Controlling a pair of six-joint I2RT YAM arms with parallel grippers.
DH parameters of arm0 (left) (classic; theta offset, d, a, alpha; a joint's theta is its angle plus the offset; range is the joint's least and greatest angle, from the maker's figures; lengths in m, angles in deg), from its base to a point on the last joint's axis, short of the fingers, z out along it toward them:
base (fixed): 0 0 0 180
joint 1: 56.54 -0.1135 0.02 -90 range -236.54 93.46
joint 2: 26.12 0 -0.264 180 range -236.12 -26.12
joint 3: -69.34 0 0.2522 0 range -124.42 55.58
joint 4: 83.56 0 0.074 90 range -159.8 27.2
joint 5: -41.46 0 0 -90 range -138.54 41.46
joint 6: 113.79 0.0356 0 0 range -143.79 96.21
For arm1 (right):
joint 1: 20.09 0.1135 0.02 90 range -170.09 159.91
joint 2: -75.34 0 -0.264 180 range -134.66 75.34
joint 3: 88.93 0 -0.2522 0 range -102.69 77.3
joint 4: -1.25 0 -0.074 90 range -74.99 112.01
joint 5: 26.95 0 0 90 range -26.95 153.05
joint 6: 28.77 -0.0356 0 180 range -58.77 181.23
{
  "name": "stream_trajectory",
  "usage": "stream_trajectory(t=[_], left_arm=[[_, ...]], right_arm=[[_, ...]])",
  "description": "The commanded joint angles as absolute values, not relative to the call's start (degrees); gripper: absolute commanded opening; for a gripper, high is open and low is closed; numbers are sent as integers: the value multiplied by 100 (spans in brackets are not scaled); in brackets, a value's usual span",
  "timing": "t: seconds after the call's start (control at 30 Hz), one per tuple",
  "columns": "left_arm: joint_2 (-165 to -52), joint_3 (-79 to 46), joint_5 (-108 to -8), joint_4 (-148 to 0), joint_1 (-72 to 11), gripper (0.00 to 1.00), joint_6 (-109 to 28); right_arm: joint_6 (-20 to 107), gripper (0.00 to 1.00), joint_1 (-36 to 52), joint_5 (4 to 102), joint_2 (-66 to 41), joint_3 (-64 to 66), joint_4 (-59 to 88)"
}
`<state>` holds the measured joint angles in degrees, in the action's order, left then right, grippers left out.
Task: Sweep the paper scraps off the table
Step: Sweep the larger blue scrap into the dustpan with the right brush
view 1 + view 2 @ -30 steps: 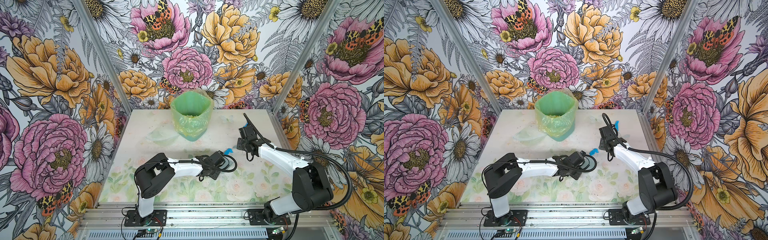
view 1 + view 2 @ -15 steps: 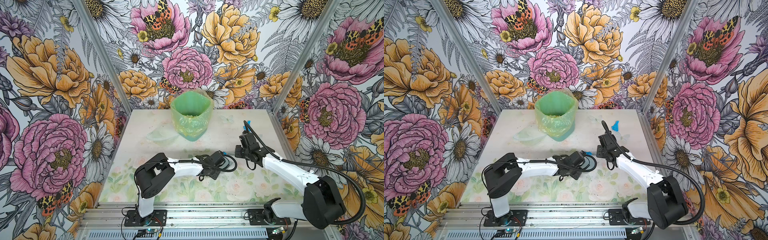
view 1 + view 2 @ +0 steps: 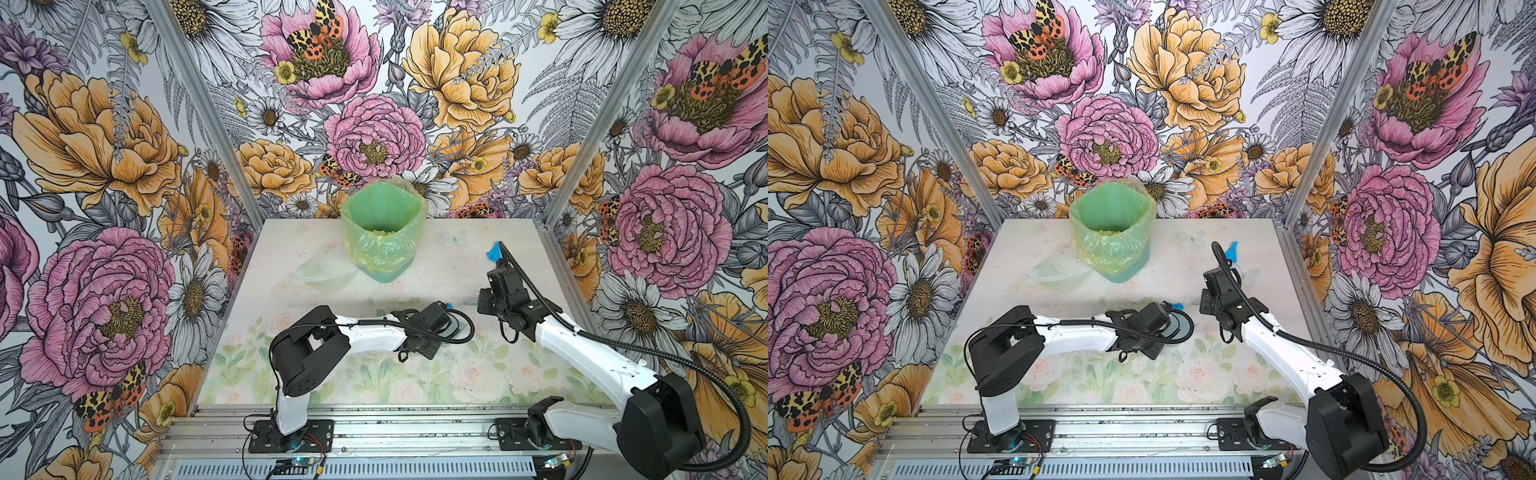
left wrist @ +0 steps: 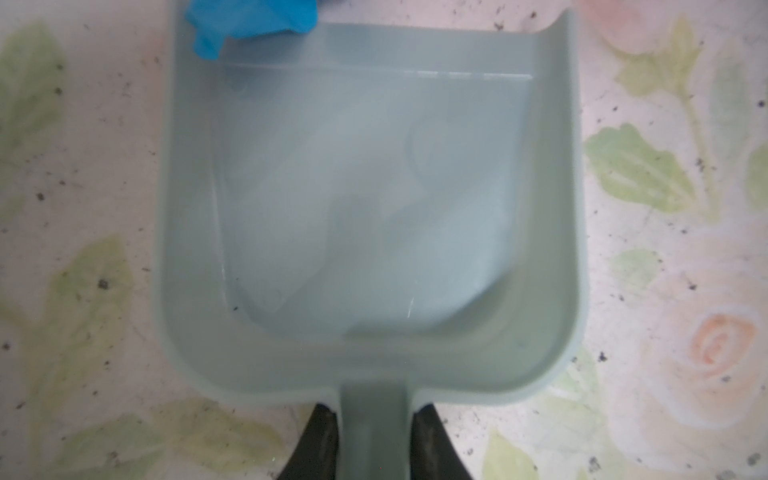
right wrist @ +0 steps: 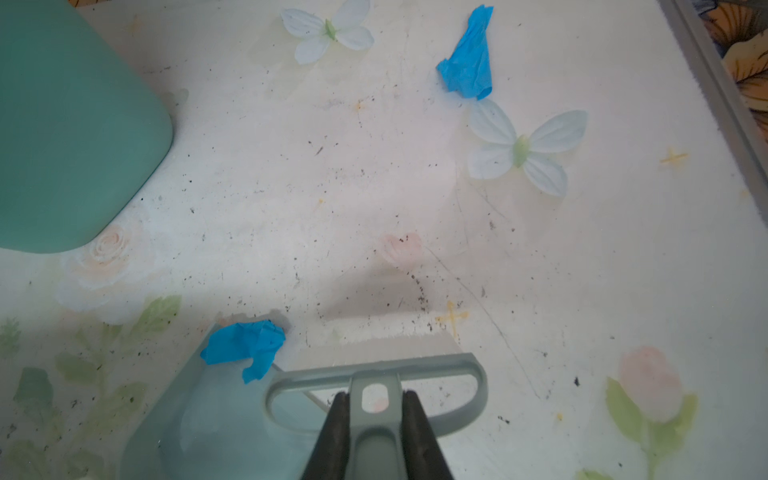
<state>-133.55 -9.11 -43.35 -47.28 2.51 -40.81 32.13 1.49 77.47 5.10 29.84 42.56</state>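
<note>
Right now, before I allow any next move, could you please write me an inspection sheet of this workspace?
Surface: table, pale rose print, sprinkled with dark specks.
Job's things: two blue paper scraps seen: near scrap at a corner of the lip of the dustpan, its tray otherwise bare; far scrap in the table's far right part; brush close to the lip.
Clutter: none.
Grippers: left claw shut on the dustpan's handle; right claw shut on the brush's handle.
Cables: black loop at the left wrist; ribbed hose along the right arm.
Surroundings: flowered walls; metal rail in front.
</note>
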Motion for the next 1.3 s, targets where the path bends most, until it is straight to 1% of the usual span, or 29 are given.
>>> stream_trajectory(t=[0.0, 0.23, 0.43, 0.73, 0.97, 1.27], left_arm=[[-13347, -977, -4199, -4697, 297, 12, -4095], [-13330, -979, -4178, -4698, 303, 12, -4099], [-13349, -1008, -4186, -4691, 305, 12, -4086], [-13407, -1078, -4238, -4684, 268, 12, -4044], [-13455, -1144, -4283, -4680, 217, 12, -4024], [-13484, -1183, -4283, -4682, 214, 12, -4018]], right_arm=[[3392, 0, 83, 8027, 236, 2587, 3948], [3342, 0, 104, 7681, -595, 2218, 3722], [3319, 0, 216, 7311, -841, 2240, 3703], [3389, 0, 356, 6674, -607, 2675, 3714], [3181, 0, 398, 6180, -20, 3186, 3721], [3378, 0, 395, 5975, 308, 3409, 4089]])
